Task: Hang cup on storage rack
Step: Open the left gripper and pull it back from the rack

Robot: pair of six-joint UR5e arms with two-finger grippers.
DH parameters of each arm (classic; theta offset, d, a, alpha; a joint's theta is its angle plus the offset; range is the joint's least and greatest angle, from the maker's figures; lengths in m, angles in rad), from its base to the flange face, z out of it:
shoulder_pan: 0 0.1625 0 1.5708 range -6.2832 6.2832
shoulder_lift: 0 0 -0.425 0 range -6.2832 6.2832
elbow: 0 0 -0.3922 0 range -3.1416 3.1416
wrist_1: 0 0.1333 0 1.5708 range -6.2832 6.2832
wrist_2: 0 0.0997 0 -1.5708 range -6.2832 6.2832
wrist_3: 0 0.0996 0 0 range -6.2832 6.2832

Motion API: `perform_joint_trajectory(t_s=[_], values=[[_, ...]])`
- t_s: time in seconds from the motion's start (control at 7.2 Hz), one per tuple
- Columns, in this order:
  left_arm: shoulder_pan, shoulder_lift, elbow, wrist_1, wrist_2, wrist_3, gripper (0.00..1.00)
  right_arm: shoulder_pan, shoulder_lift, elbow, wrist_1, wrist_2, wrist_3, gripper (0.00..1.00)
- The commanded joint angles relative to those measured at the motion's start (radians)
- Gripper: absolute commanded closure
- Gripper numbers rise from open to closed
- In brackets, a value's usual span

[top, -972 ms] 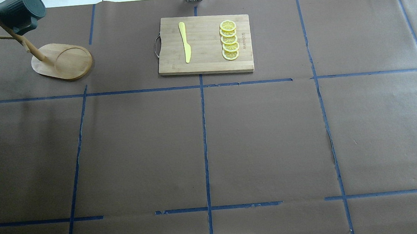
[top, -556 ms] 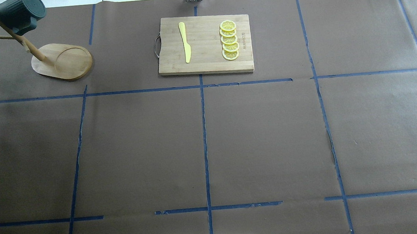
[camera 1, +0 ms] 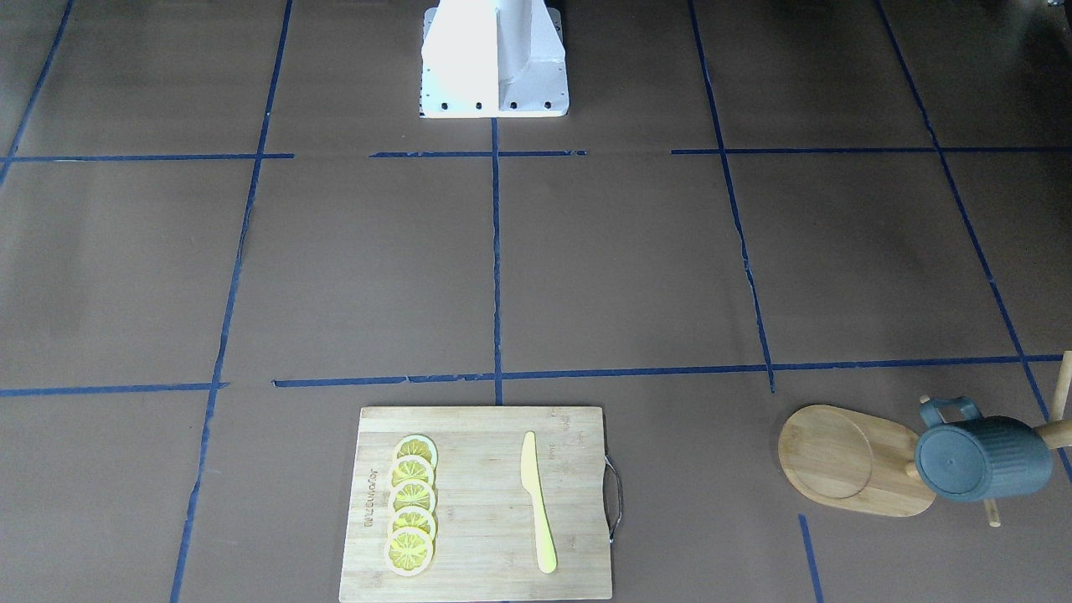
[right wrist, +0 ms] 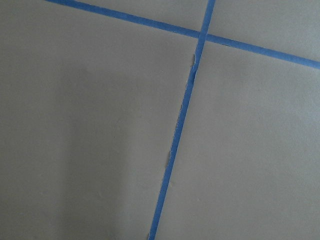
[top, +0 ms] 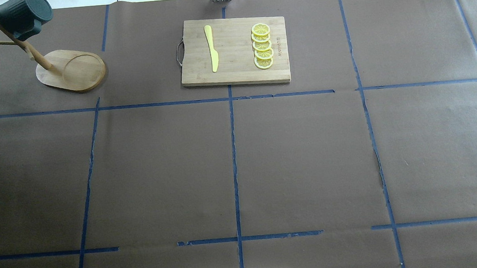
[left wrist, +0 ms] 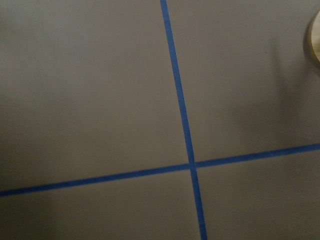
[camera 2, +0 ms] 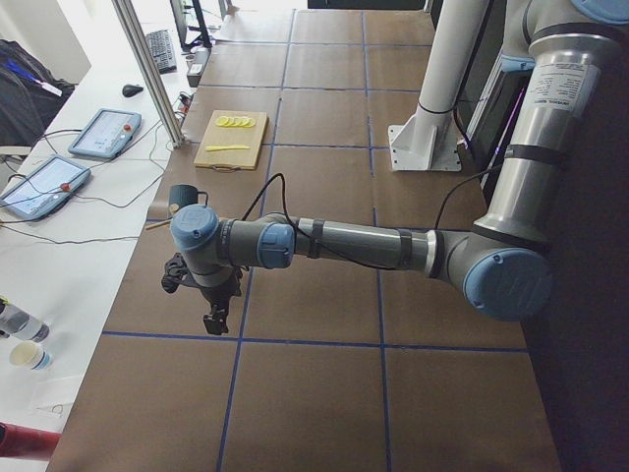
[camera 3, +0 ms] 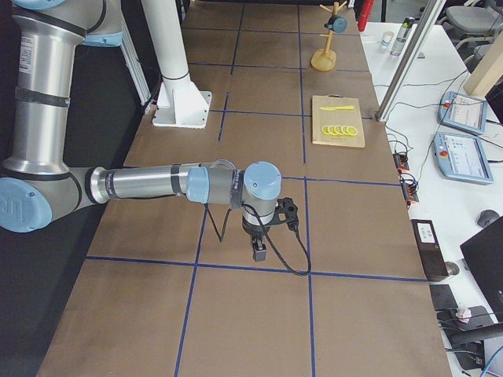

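Observation:
The dark blue-grey ribbed cup hangs by its handle on a peg of the bamboo storage rack at the table's far left corner. It also shows in the front view over the rack's oval base, bottom facing the camera. My left gripper hangs over bare table, apart from the cup. My right gripper hangs over a tape line far from the rack. Both show only in the side views, so I cannot tell whether they are open or shut. Neither holds anything that I can see.
A rectangular wooden cutting board with a yellow knife and several lemon slices lies at the far middle. Blue tape lines cross the brown table cover. The robot's white base plate is at the near edge.
The cup has not moved on its peg. No arm appears in the overhead view in any frame.

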Motion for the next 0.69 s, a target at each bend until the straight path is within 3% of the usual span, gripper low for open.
perform_joint_trajectory(t_s=[0.0,0.14,0.56], values=[[-0.021,0.086,-0.1,0.026,-0.047,0.003,0.0,0.0,0.0,-0.001,-0.002,-0.001,0.002,0.0],[-0.021,0.12,-0.15,0.004,-0.022,0.0,0.0,0.0,0.0,-0.001,-0.002,-0.001,0.004,0.0],[-0.019,0.145,-0.165,-0.017,-0.019,0.007,0.0,0.0,0.0,0.0,0.0,-0.001,0.011,0.0]])
